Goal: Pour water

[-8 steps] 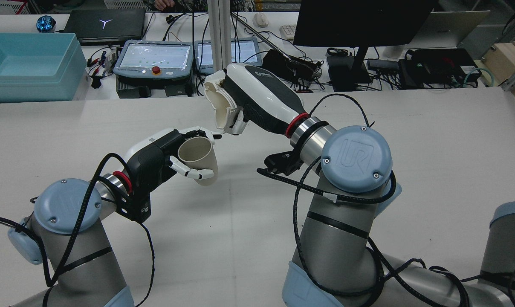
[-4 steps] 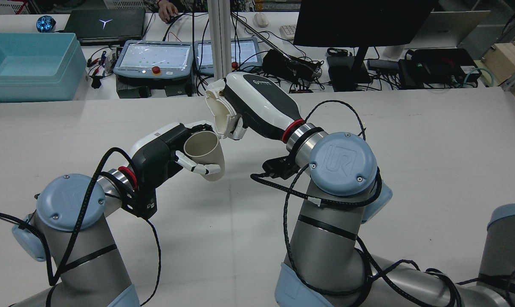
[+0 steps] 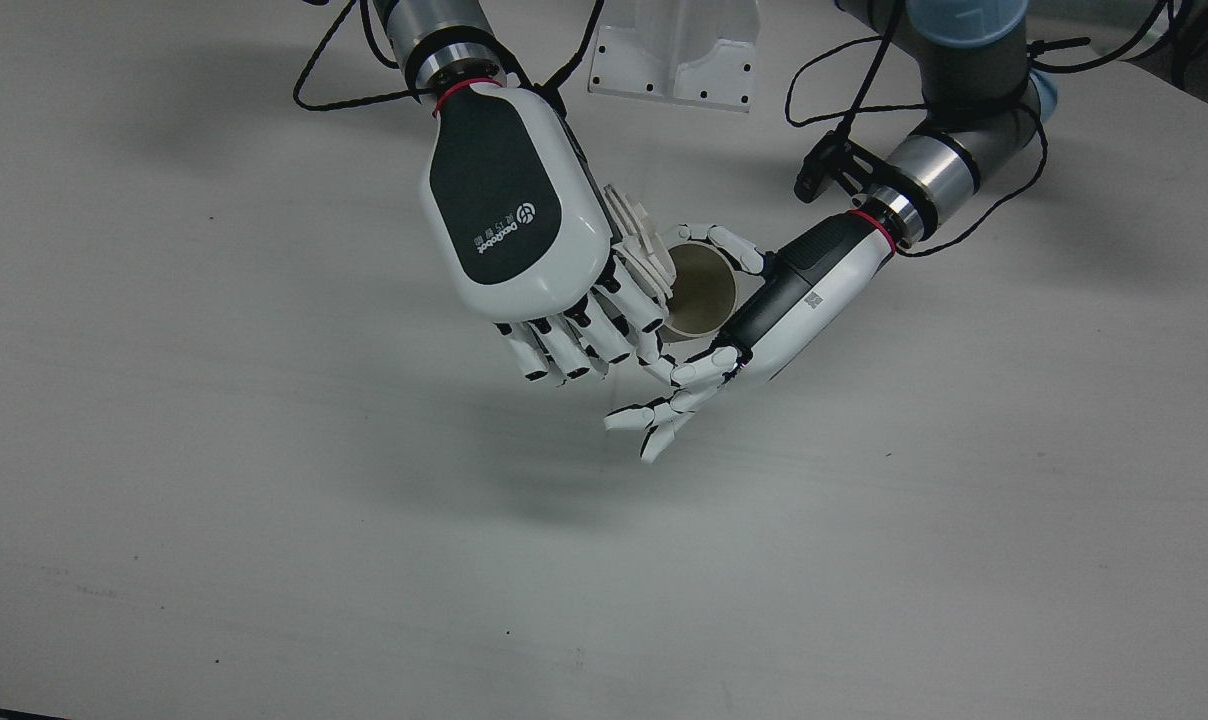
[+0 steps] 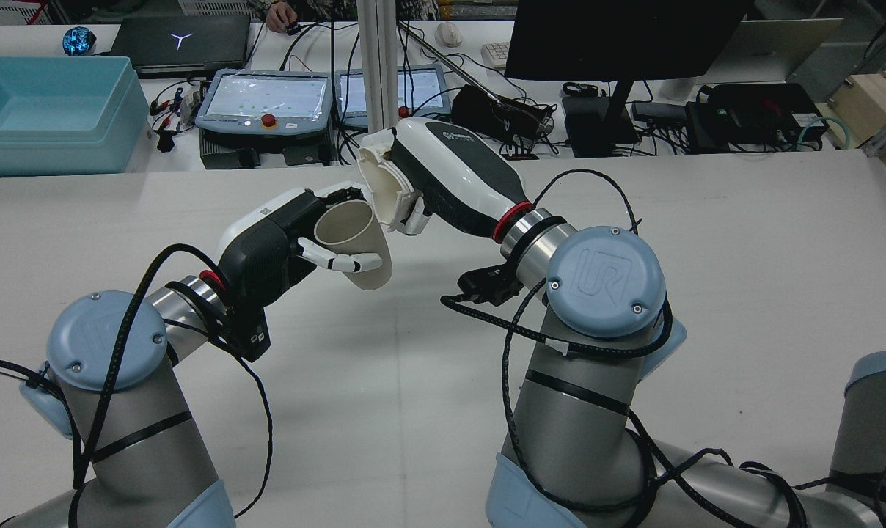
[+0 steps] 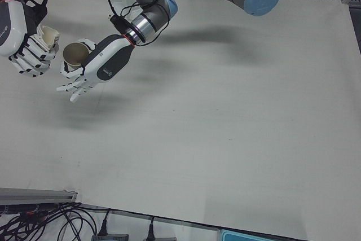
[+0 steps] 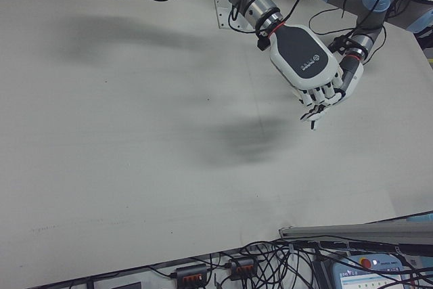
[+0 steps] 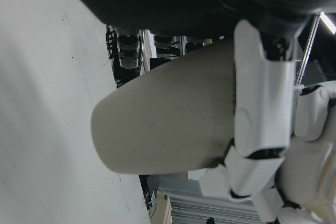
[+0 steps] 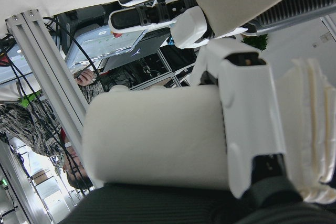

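Your left hand (image 4: 267,253) grips the beige paper cup (image 4: 355,246); your right hand (image 4: 443,183) holds a tilted white ribbed cup (image 4: 381,187) just above its rim.

Grey arms with pale blue joint caps and black cables; left hand (image 4: 267,253) and right hand (image 4: 450,176) white and black, red-ringed wrists.

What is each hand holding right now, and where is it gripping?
The left hand holds a beige cup around its side wall. The right hand holds a white cup around its body, tipped.
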### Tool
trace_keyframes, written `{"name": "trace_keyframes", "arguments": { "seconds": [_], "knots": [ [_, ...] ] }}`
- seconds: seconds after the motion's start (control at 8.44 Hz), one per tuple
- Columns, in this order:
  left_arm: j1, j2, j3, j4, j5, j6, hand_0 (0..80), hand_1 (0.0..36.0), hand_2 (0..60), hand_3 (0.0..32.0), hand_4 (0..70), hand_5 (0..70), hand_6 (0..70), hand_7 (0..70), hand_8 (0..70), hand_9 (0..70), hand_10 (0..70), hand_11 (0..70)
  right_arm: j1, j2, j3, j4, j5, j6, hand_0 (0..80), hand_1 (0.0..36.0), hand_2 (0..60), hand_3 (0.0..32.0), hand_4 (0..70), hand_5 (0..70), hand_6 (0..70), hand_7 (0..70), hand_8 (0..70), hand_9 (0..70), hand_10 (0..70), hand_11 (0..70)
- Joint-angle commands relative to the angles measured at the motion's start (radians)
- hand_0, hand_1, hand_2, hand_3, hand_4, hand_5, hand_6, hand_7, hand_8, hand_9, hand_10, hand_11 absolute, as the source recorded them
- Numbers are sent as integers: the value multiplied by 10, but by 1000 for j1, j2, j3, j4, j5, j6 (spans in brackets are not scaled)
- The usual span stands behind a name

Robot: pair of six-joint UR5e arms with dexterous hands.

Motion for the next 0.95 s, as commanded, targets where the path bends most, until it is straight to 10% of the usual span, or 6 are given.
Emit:
{"name": "trace_keyframes", "arguments": {
  "seconds": [0.0, 0.47, 0.83],
  "knots": [
    [-21, 69, -10, -68, -8, -1, 607, 360, 600, 0, 284, 700, 84, 176, 32, 22, 72, 136, 150, -80, 175, 2, -1, 111, 800, 360, 600, 0, 296, 700, 492, 700, 375, 509, 353, 541],
    [-165, 375, -10, -333, 38, -10, 603, 360, 600, 0, 300, 700, 96, 188, 34, 26, 73, 136, 521, -465, 251, 18, -79, 766, 800, 360, 600, 0, 239, 700, 492, 700, 378, 510, 391, 590],
    [-261, 647, 17, -577, 50, -8, 590, 360, 600, 0, 301, 700, 97, 190, 33, 27, 72, 134, 718, -715, 39, 590, -219, 1057, 800, 360, 600, 0, 156, 700, 498, 695, 380, 505, 462, 687]
  ]
}}
